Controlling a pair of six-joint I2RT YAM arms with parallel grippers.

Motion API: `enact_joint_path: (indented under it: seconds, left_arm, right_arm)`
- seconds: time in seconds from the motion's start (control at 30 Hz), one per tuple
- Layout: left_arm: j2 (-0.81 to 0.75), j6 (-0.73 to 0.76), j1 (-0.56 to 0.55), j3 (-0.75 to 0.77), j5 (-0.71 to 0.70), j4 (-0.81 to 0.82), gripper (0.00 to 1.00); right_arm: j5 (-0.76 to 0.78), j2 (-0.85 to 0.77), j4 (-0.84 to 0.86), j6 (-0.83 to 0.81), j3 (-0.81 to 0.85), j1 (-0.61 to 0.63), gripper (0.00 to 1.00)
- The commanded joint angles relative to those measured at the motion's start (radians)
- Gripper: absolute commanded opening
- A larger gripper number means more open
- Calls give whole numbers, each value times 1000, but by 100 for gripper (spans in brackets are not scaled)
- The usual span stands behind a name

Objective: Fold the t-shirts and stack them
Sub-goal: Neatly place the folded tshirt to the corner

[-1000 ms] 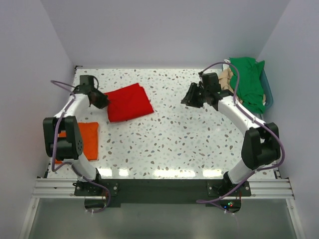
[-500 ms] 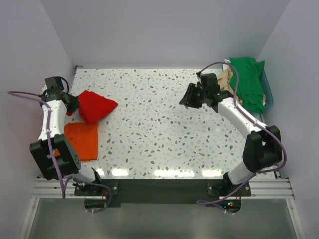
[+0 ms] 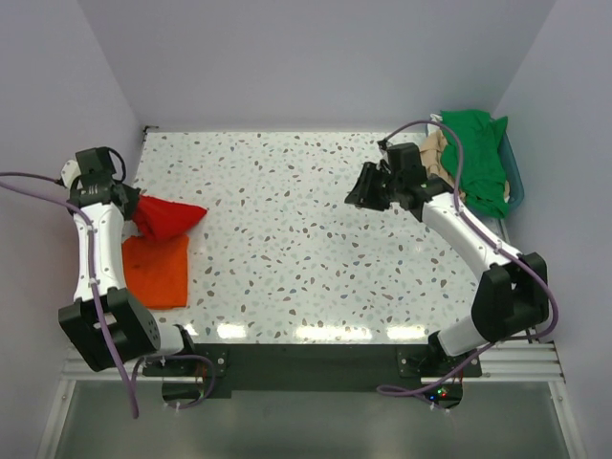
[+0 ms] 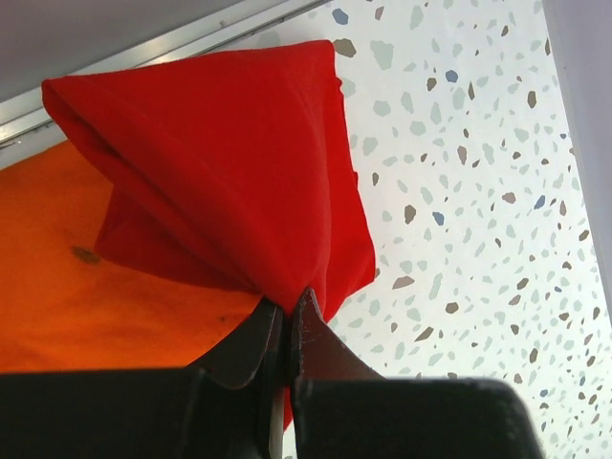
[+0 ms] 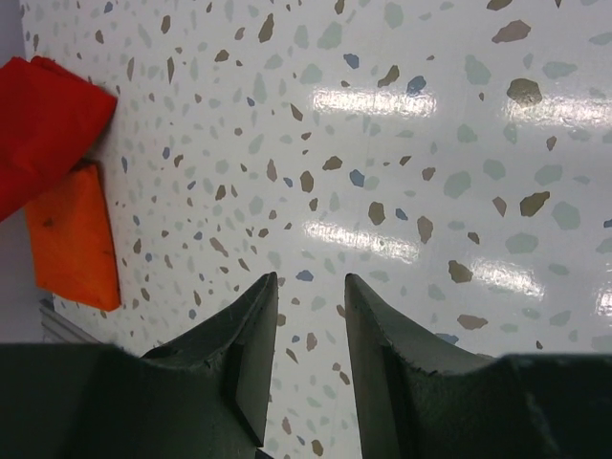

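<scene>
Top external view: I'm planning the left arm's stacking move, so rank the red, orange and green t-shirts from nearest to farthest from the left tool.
1. red t-shirt: pinched in the shut left tool, at the table's left edge.
2. orange t-shirt: lying flat on the left side, just toward the arm bases from the red one.
3. green t-shirt: heaped at the far right corner.

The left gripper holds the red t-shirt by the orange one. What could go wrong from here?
1. The left gripper pinches the red t-shirt at one point and the cloth hangs bunched, so it may land crumpled.
2. Its loose edge lies by the orange t-shirt and may drag that out of shape.
</scene>
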Motion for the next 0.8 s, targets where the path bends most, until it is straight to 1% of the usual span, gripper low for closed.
enact_joint_path:
  seconds: [0.0, 0.27, 0.77]
  left_arm:
    - [-53, 45, 10, 43, -44, 4, 0]
    - [-73, 126, 11, 94, -39, 4, 0]
    - [-130, 166, 14, 102, -22, -21, 0]
  right_arm:
    - [2, -53, -17, -21, -9, 5, 38]
    - [13, -87, -32, -21, -17, 10, 38]
    - [33, -133, -60, -23, -29, 13, 38]
